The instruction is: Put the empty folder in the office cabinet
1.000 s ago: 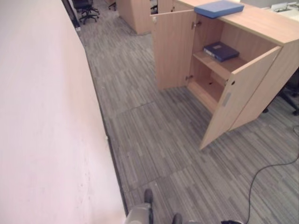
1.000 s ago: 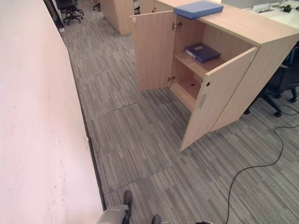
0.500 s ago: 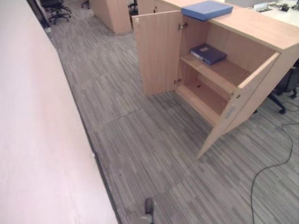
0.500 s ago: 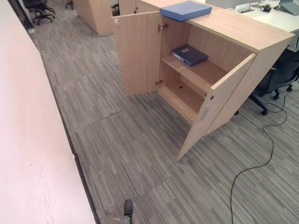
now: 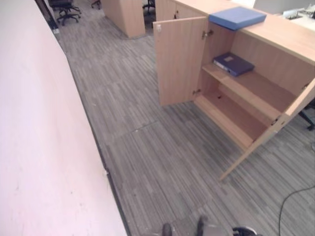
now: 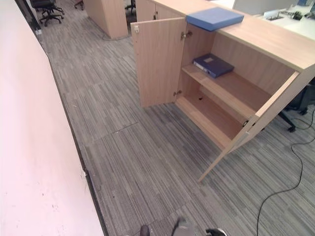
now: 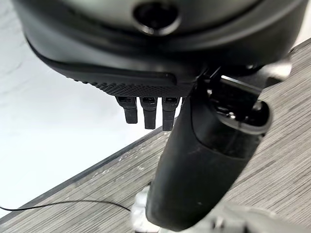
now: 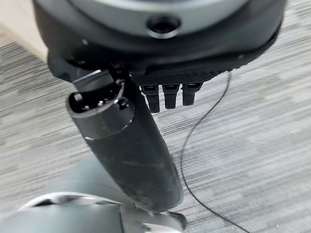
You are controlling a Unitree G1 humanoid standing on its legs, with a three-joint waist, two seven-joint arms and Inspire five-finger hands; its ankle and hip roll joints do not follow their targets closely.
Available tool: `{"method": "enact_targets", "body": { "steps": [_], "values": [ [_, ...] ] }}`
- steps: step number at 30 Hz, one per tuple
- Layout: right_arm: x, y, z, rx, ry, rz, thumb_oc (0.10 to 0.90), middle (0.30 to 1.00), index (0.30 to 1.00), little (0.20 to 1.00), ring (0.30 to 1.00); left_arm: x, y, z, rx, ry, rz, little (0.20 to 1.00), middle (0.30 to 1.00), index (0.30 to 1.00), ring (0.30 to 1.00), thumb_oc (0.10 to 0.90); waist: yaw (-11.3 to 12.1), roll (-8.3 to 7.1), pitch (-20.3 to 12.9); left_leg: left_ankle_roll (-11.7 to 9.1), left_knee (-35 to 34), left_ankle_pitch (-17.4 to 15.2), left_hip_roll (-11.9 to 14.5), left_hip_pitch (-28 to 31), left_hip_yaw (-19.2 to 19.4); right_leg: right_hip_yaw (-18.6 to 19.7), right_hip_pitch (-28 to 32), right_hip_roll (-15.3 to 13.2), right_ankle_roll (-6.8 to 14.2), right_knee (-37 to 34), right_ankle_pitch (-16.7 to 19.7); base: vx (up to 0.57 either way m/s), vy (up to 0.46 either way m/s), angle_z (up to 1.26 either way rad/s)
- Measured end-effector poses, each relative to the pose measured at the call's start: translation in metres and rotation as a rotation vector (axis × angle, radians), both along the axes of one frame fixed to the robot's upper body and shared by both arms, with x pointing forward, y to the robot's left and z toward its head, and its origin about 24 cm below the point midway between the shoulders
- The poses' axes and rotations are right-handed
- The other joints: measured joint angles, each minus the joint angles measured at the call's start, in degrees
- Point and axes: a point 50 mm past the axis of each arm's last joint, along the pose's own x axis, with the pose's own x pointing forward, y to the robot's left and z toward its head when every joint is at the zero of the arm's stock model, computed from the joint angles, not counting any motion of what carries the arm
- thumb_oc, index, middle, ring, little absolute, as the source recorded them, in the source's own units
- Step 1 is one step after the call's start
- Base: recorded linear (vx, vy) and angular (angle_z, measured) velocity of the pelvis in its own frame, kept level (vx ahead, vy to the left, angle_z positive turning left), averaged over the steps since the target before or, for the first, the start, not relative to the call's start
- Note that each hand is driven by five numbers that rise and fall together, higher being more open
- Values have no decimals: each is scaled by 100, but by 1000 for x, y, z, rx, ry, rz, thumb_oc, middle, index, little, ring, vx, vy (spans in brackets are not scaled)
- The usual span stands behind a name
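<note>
Blue folder (image 6: 214, 17) atop cabinet (image 6: 268, 39) (doors (image 6: 158, 61) open).

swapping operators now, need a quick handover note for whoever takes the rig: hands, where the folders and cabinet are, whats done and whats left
Left hand: open, fingers hanging straight, holding nothing.
Right hand: open too, holding nothing.
Office cabinet: ahead and to the right, both doors swung open.
Light blue folder: lies flat on the cabinet top, above the left door.
Dark blue folder: lies on the upper shelf inside. The bottom shelf looks bare.
Done: doors are open. The pictures do not show which folder is the empty one.
Left: if it is the light blue one, walk up, grasp it and place it on a shelf.
</note>
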Motion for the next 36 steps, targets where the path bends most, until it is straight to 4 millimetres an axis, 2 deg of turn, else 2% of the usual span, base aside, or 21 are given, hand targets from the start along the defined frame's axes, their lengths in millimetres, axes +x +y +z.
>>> {"method": "enact_targets", "body": {
  "steps": [1, 2, 3, 5, 8, 10, 11, 14, 16, 19, 20, 21, 23, 25, 26, 27, 31, 32, 34, 35, 36],
  "values": [
    [18, 8, 3, -14, 5, 23, 800, 900, 900, 900, 900, 0, -1, 0, 7, 7, -25, 900, 900, 900, 900, 800, -57, -44, 27, -66, 0, -36, -31, 31, -53, -120, 47, 42, 41, -355, 190, 196, -111, 24],
    [18, 6, 3, -67, 38, 76, 800, 900, 900, 900, 900, 11, 2, 1, 20, -14, -26, 900, 900, 900, 900, 800, -74, -109, 50, -119, 14, -54, -40, 23, -110, -58, 114, 143, 81, -907, 327, 205, -88, 66],
    [18, 5, 4, -53, -5, 63, 800, 900, 900, 900, 900, 21, 2, 3, 21, -51, -13, 900, 900, 900, 900, 800, -79, -146, 70, -159, 17, -79, -59, 31, -341, -48, 360, 168, 18, -1278, 621, 276, -123, 91],
    [15, 4, 4, -39, -26, 34, 800, 900, 900, 900, 900, 26, 3, 4, 22, -84, -2, 900, 900, 900, 900, 800, -47, -126, 108, -377, 20, -205, 130, 77, -483, -25, 477, 324, 23, -1274, 751, 286, -126, 71],
    [9, 7, 1, -19, -29, 25, 800, 900, 900, 900, 900, 14, 6, 3, 30, -48, 29, 900, 900, 900, 900, 800, -47, -104, 108, -619, 86, -432, 474, 270, -567, -264, 750, 579, -131, -1272, 836, 364, -171, 16],
    [6, 7, 0, -18, -20, 21, 800, 900, 900, 900, 900, 11, 7, 3, 34, -40, 31, 900, 900, 900, 900, 800, -76, -90, 96, -625, 170, -576, 605, 276, -688, -340, 746, 655, -212, -1059, 808, 349, -189, 30],
    [1, 6, -1, -10, -4, 4, 800, 900, 900, 900, 900, 11, 8, 3, 40, -37, 21, 900, 900, 900, 900, 800, -155, -98, 69, -684, 160, -658, 731, 282, -824, -521, 673, 692, -597, -808, 573, 389, -246, 53],
    [4, 6, -1, 7, -13, -41, 800, 900, 900, 900, 900, 17, 10, 4, 51, -32, 1, 900, 900, 900, 900, 800, -176, -53, 1, -927, 386, -800, 954, 68, -905, -759, 539, 806, -891, -544, 264, 262, -193, 43],
    [10, 6, 1, 8, -27, -42, 800, 900, 900, 900, 900, 23, 9, 4, 53, -43, -11, 900, 900, 900, 900, 800, -175, -71, 0, -1051, 620, -679, 1002, -44, -843, -850, 527, 829, -1039, -427, 80, 210, -172, 27],
    [10, 8, 0, 10, -23, -49, 800, 900, 900, 900, 900, 30, 10, 6, 76, -56, -34, 900, 900, 900, 900, 800, -126, -141, -9, -1225, 1503, -660, 991, -302, -720, -947, 865, 811, -1027, -559, -61, 196, -221, 29],
    [11, 11, 0, 14, -21, -51, 800, 900, 900, 900, 900, 34, 10, 6, 80, -65, -42, 900, 900, 900, 900, 800, -118, -190, 13, -1352, 2114, -645, 1009, -534, -644, -986, 1042, 821, -1044, -712, -62, 112, -144, 21],
    [12, 18, -2, 20, -11, -21, 800, 900, 900, 900, 900, 43, 15, 9, 102, -89, -53, 900, 900, 900, 900, 800, -71, -333, 15, -1521, 3201, -566, 1019, -993, -398, -1078, 1307, 808, -1112, -1001, 43, 66, -72, 15],
    [22, 28, -1, 30, -22, 31, 800, 900, 900, 900, 900, 50, 16, 12, 113, -117, -63, 900, 900, 900, 900, 800, 11, -356, 8, -1473, 3673, -513, 1163, -1381, -117, -1103, 1583, 916, -1242, -1247, 42, 130, -72, 11],
    [34, 41, 1, 48, -42, 70, 800, 900, 900, 900, 900, 51, 17, 12, 115, -123, -65, 900, 900, 900, 900, 800, 36, -348, 9, -1465, 3543, -507, 1144, -1620, -66, -1119, 1699, 959, -1276, -1344, -34, 135, -14, 10],
    [44, 50, 3, 59, -58, 99, 800, 900, 900, 900, 900, 55, 17, 13, 115, -134, -65, 900, 900, 900, 900, 800, 88, -404, 18, -1428, 3260, -451, 1084, -1790, -33, -1117, 1725, 951, -1231, -1416, -7, 194, 36, -2],
    [64, 70, 9, 93, -113, 157, 800, 900, 900, 900, 900, 58, 15, 14, 108, -149, -67, 900, 900, 900, 900, 800, 216, -449, 39, -1447, 2018, -85, 997, -1904, -10, -1122, 1824, 954, -1166, -1557, 79, 170, 67, -12],
    [83, 94, 17, 146, -180, 212, 800, 900, 900, 900, 900, 55, 4, 11, 88, -141, -111, 900, 900, 900, 900, 800, 305, -298, -4, -1687, 224, 905, 1188, -1878, -80, -1104, 2097, 1085, -1173, -1732, 93, 171, 90, -8],
    [86, 97, 18, 161, -192, 211, 800, 900, 900, 900, 900, 57, 2, 11, 81, -154, -117, 900, 900, 900, 900, 800, 332, -193, 2, -1714, 26, 1068, 1314, -1910, -88, -1102, 2109, 1142, -1255, -1706, 127, 247, 138, -2],
    [87, 97, 18, 165, -199, 204, 800, 900, 900, 900, 900, 56, 0, 11, 75, -151, -115, 900, 900, 900, 900, 800, 370, -122, -13, -1694, 4, 1115, 1384, -1925, -97, -1010, 2173, 1130, -1287, -1718, 121, 317, 157, -20],
    [81, 88, 16, 150, -177, 179, 800, 900, 900, 900, 900, 55, -4, 10, 63, -150, -91, 900, 900, 900, 900, 800, 440, -29, 7, -1754, -10, 1138, 1424, -1896, -279, -805, 2253, 1131, -1303, -1717, 46, 345, 145, -38],
    [75, 85, 13, 144, -151, 170, 800, 900, 900, 900, 900, 52, -4, 9, 59, -142, -84, 900, 900, 900, 900, 800, 453, 4, -2, -1758, -8, 1156, 1465, -1898, -262, -726, 2328, 1123, -1323, -1734, 29, 497, 217, -51]
  ]
}}
